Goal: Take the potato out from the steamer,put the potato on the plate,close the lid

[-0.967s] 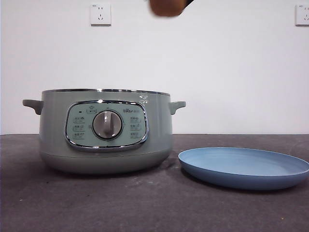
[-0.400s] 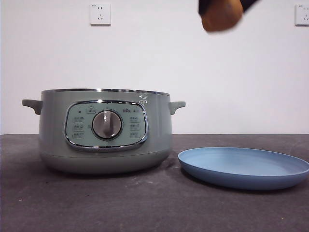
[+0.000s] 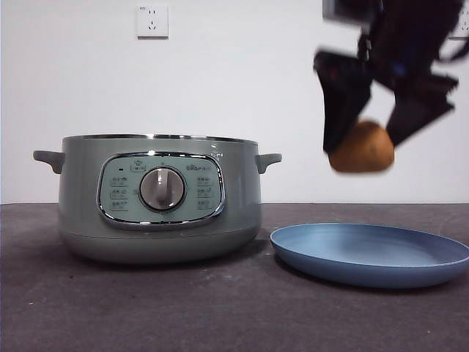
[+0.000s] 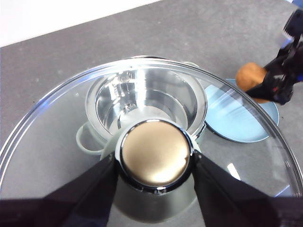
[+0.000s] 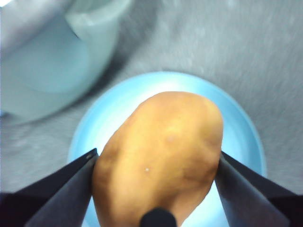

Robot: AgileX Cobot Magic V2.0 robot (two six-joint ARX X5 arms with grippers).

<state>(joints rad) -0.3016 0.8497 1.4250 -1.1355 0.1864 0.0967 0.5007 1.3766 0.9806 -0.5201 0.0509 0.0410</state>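
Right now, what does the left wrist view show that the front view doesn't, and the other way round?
Only the left wrist view shows the lid, gripped by its knob in the left gripper, and the steamer's bare inside. Only the front view shows the control panel and wall socket. Both show the steamer, the plate, and the right gripper holding the potato above the plate.

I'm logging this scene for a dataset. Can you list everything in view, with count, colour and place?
potato: one, brown-tan, held in the air above the plate
steamer: one, sage green, on the table, open, beside the plate
plate: one, light blue, on the table
lid: one, clear glass with chrome rim, held above the steamer
wall sockets: two, white, on the wall
left claw: black, shut on the lid's knob
right claw: black, shut on the potato
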